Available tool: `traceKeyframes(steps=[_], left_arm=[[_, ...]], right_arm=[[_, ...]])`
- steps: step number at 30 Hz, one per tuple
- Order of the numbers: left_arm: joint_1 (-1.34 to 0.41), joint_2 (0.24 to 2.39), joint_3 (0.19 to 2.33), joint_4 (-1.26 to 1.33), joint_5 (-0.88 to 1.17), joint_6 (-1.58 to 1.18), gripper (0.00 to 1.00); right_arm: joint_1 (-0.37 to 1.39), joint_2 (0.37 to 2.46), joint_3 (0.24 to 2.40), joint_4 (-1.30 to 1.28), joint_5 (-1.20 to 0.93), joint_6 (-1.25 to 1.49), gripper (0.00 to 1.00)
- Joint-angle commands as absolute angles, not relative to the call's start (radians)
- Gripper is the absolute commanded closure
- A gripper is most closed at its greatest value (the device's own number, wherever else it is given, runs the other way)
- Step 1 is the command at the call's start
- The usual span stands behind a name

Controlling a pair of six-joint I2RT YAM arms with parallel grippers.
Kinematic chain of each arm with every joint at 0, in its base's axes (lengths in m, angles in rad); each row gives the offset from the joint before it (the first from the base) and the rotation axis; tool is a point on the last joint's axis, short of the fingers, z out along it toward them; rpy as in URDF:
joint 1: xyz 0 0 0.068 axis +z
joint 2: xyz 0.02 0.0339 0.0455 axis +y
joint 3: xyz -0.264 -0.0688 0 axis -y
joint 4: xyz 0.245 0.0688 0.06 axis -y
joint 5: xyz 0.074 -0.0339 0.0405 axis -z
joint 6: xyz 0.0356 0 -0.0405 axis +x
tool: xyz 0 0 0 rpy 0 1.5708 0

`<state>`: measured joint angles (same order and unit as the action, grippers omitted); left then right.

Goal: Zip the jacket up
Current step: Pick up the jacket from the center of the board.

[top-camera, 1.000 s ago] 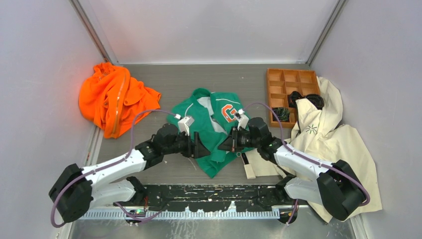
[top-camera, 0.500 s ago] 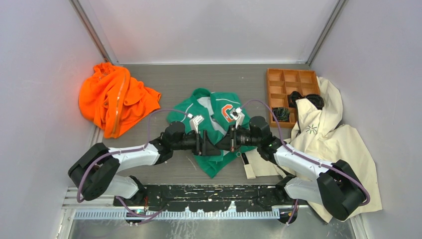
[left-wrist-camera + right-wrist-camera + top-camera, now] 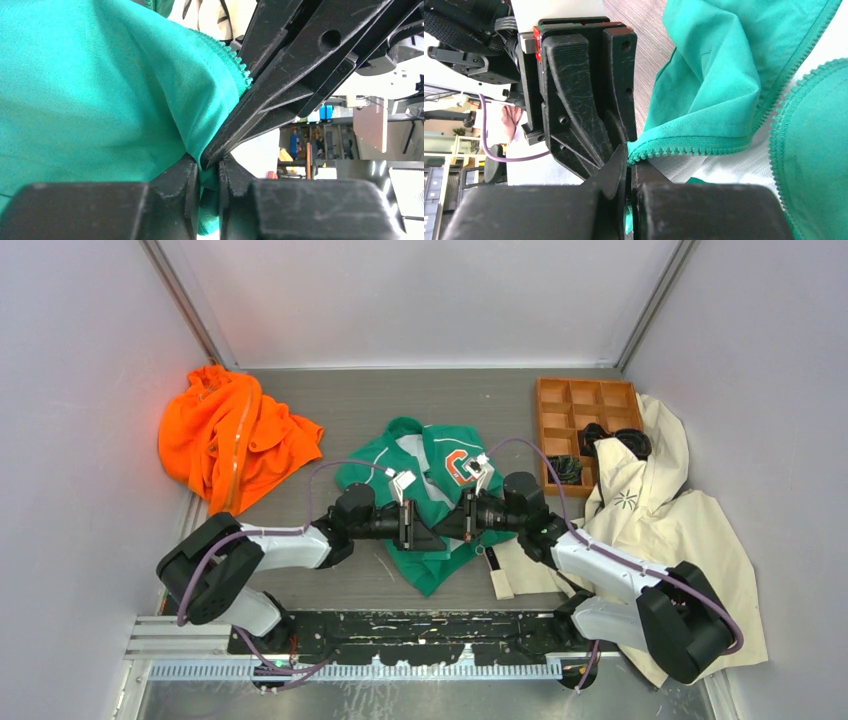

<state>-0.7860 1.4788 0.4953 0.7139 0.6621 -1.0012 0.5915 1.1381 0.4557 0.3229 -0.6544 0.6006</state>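
While one orange garment (image 3: 235,435) lies apart, left fingers (image 3: 175,195) and right fingers (image 3: 614,175) (two pairs) clamp one jacket (image 3: 432,570)

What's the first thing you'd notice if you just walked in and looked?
The left gripper and right gripper meet tip to tip mid-table, both pinching the green jacket by its zipper edge. A bright orange garment lies heaped at the far left, and a cream coat sprawls on the right.
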Motion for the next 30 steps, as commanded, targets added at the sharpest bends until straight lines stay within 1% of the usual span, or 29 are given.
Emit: traceKeyframes(steps=[1,2,3,4,7,10,12,14,16,20,22,23,26,28,30], left_arm=[[-0.79,1.486,0.504,0.816,0.706,-1.013,0.91],[-0.791,1.49,0.503,0.819,0.709,-1.013,0.97],[-0.79,1.491,0.501,0.821,0.711,-1.012,1.0],[-0.79,1.495,0.497,0.823,0.712,-1.008,1.0],[-0.79,1.5,0.485,0.833,0.708,-0.991,1.0],[-0.789,1.5,0.472,0.842,0.692,-0.967,1.0],[-0.789,1.499,0.462,0.852,0.682,-0.956,1.0],[-0.788,1.494,0.451,0.856,0.668,-0.945,1.0],[-0.789,1.49,0.443,0.86,0.659,-0.934,1.0],[-0.789,1.478,0.426,0.882,0.636,-0.915,1.0],[-0.789,1.471,0.417,0.899,0.623,-0.906,1.0],[-0.789,1.466,0.409,0.91,0.617,-0.901,1.0],[-0.79,1.454,0.385,0.948,0.588,-0.883,1.0],[-0.79,1.447,0.37,0.968,0.57,-0.872,1.0],[-0.789,1.447,0.358,0.993,0.558,-0.866,1.0]], right_arm=[[0.585,1.109,0.471,0.376,-0.646,0.579,0.96],[0.583,1.109,0.473,0.374,-0.643,0.576,0.95],[0.578,1.108,0.475,0.373,-0.641,0.573,0.94],[0.573,1.106,0.479,0.37,-0.638,0.568,0.92],[0.549,1.099,0.496,0.349,-0.643,0.542,0.81],[0.52,1.087,0.522,0.307,-0.699,0.48,0.68],[0.501,1.074,0.545,0.246,-0.774,0.407,0.61],[0.481,1.055,0.567,0.149,-0.837,0.319,0.55],[0.471,1.033,0.599,0.03,-0.89,0.207,0.51],[0.466,0.973,0.664,-0.278,-0.946,-0.097,0.42],[0.46,0.939,0.694,-0.432,-0.933,-0.26,0.34],[0.453,0.926,0.703,-0.483,-0.913,-0.324,0.27],[0.412,0.908,0.711,-0.58,-0.828,-0.415,0.13],[0.372,0.914,0.708,-0.629,-0.786,-0.449,0.1],[0.349,0.936,0.703,-0.649,-0.721,-0.461,0.11]])
